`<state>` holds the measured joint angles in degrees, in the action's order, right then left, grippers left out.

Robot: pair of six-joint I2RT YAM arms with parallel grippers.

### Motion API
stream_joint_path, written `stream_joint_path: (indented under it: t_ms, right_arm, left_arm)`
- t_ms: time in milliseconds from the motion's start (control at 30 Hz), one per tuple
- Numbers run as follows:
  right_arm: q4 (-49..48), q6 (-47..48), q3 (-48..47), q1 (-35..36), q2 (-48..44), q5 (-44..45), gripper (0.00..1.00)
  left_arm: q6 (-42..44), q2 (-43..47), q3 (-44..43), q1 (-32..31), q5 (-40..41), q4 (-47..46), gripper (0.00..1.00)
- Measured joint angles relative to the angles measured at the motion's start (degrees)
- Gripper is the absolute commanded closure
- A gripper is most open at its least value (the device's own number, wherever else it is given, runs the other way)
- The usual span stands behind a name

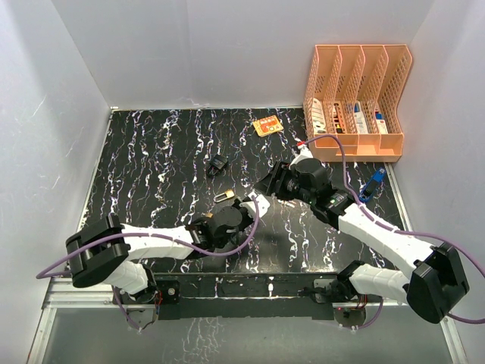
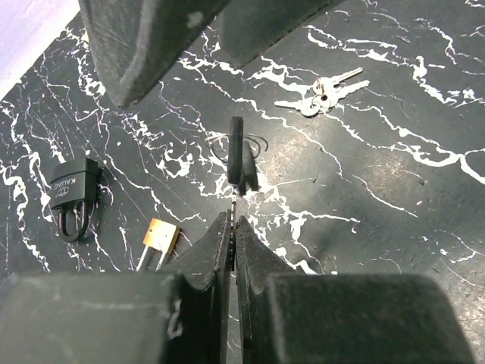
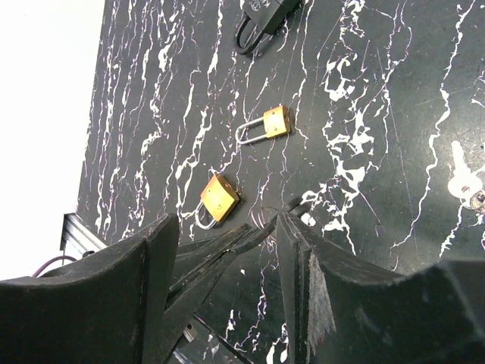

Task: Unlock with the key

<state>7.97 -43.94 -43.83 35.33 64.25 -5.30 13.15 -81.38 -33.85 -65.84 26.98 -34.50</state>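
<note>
Though unclear overhead, black-headed key (image 2: 236,148) pinched between left jaws; right jaws apart.

"KA…" lettering on black padlock (image 2: 73,189)

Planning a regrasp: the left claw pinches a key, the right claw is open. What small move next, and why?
Probably ease the right claw around the black head of the key and close. The left claw is shut on the blade, head sticking out, so the key likely cannot enter a padlock until regripped.
</note>
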Motion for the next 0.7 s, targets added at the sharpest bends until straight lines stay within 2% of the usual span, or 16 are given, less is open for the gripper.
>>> stream_joint_path:
  t_ms: [267,700]
  right_arm:
    - [-0.07,-1.14,0.22,-0.63,1.53,-0.66,0.49]
    - [-2.14,-2.16,1.64,-1.36,4.00,-2.93,0.62]
  left_arm:
    - [2.73,-0.76,-0.07,-1.49,4.20,-2.36,1.00]
    - [6.62,-3.19,-0.83,-4.28,8.50,-5.64,1.00]
